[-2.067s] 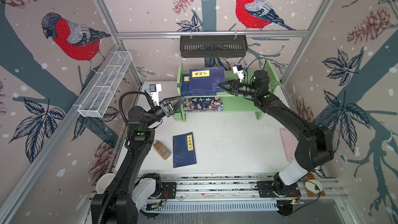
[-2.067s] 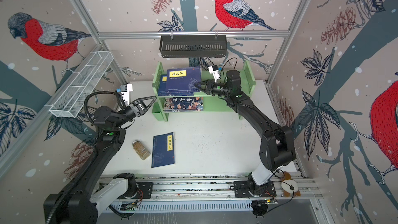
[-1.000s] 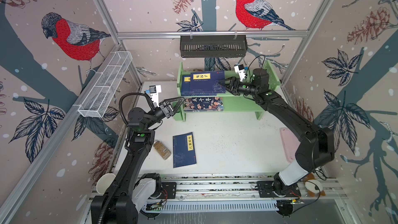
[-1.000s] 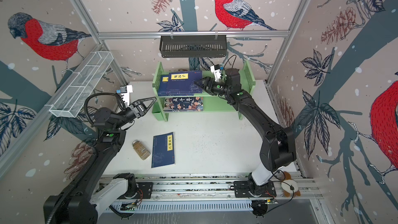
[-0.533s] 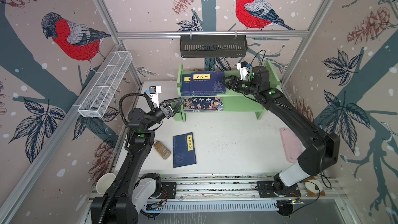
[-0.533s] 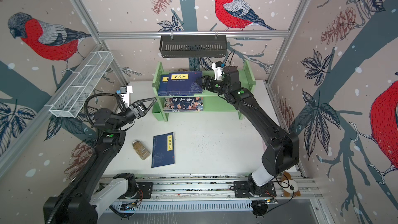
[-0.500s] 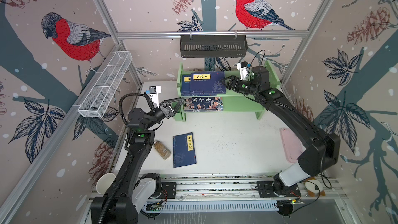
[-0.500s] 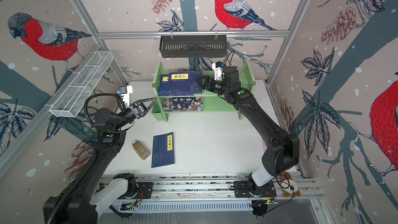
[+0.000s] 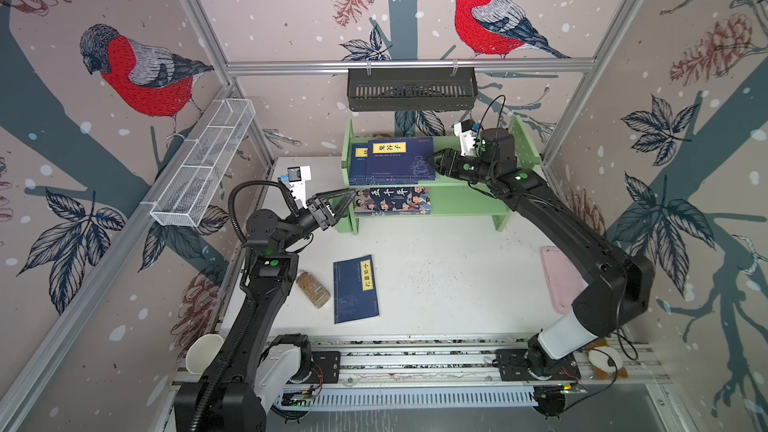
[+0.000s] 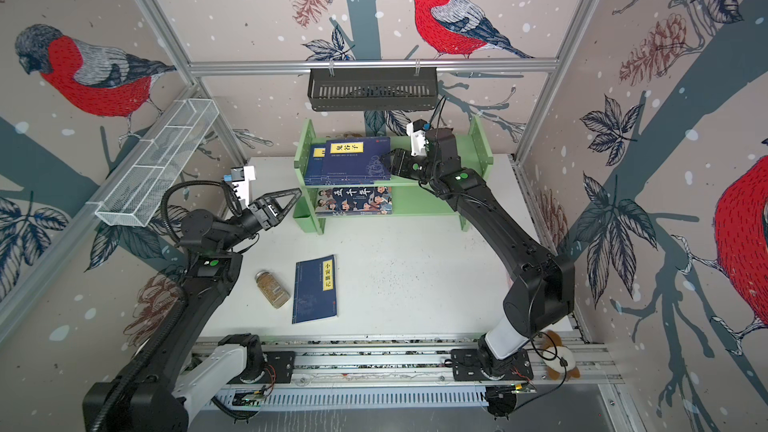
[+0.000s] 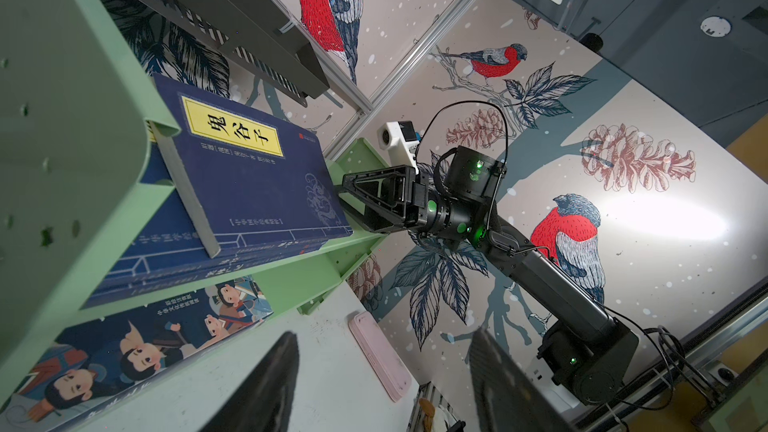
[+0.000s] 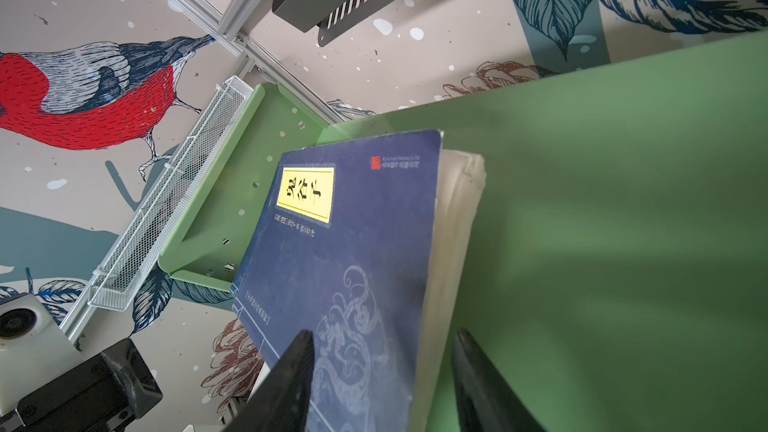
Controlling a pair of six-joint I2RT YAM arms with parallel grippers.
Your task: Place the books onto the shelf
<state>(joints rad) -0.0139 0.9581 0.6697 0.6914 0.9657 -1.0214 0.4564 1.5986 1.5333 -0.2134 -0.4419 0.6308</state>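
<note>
The light green shelf (image 9: 469,201) stands at the back of the table. A stack of navy books (image 9: 399,157) lies on its top tier, and the cartoon-cover book (image 9: 392,201) lies on the lower tier. One more navy book (image 9: 355,288) lies flat on the table. My right gripper (image 9: 434,162) is at the stack's right edge. In the right wrist view its jaws (image 12: 382,338) stand open, one finger over the top cover (image 12: 345,243) and one over the bare green board. My left gripper (image 9: 347,201) hovers open and empty by the shelf's left post.
A spice jar (image 9: 313,289) lies beside the table book. A pink flat case (image 9: 559,276) sits at the right edge. A black slotted basket (image 9: 411,89) hangs above the shelf and a white wire basket (image 9: 203,168) on the left wall. A white cup (image 9: 203,353) sits front left.
The top navy book has gone from tilted in my right gripper to lying flat on the stack. The right jaws have opened. The left arm has not moved.
</note>
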